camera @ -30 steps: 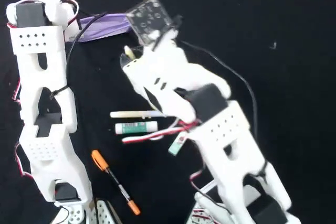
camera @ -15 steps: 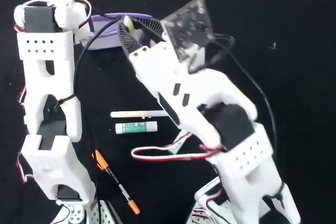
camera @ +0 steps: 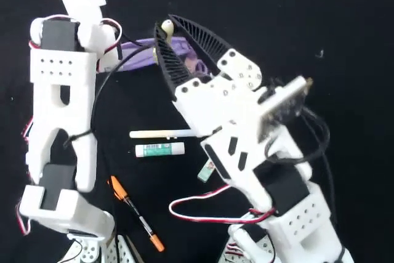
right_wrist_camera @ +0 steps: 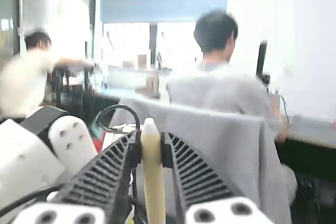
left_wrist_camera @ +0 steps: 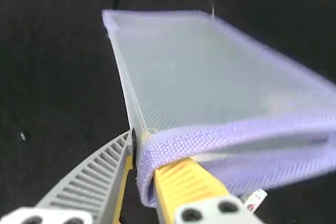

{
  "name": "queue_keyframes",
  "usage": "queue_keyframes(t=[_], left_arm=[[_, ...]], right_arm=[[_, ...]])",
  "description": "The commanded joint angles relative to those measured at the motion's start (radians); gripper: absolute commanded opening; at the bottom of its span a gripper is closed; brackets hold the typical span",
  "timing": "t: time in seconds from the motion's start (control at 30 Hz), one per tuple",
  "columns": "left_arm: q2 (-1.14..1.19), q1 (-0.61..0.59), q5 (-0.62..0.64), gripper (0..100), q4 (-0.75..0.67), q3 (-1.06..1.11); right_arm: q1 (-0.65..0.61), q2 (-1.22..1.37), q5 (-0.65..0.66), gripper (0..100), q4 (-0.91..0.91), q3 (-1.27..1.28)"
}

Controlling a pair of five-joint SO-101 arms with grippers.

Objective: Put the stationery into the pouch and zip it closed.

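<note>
1. Pouch (camera: 143,48) lies at the desk's 12 o'clock, its purple edge clamped between the left gripper (left_wrist_camera: 137,142) fingers.
2. Right gripper (camera: 169,35) fingers pinch a cream pen (right_wrist_camera: 151,166) above it.
3. Glue stick (camera: 159,149) lies mid-desk and orange pen (camera: 134,212) toward 7 o'clock.

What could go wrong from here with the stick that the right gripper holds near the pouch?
The right gripper pinches the cream stick with its tip raised, so it may slip while being turned down.
The left gripper grips the pouch by one corner of its rim, and the mouth looks nearly flat, so the stick could catch the fabric and miss.
</note>
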Motion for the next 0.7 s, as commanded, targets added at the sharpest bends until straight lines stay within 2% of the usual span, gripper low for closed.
queue_keyframes(t=[0.0, 0.23, 0.43, 0.67], left_arm=[[-0.109, 0.027, 0.006, 3, 0.003, -0.008], [-0.107, 0.031, 0.005, 3, 0.003, 0.002], [-0.077, 0.03, 0.003, 3, 0.003, 0.047], [-0.075, 0.03, 0.002, 3, 0.003, 0.064]], right_arm=[[-0.002, -0.051, -0.054, 1.1, -0.163, 0.082], [-0.002, -0.051, -0.064, 1.1, -0.198, 0.136], [0.0, -0.051, -0.058, 1.1, -0.374, 0.236], [0.0, -0.059, -0.058, 1.1, -0.419, 0.251]])
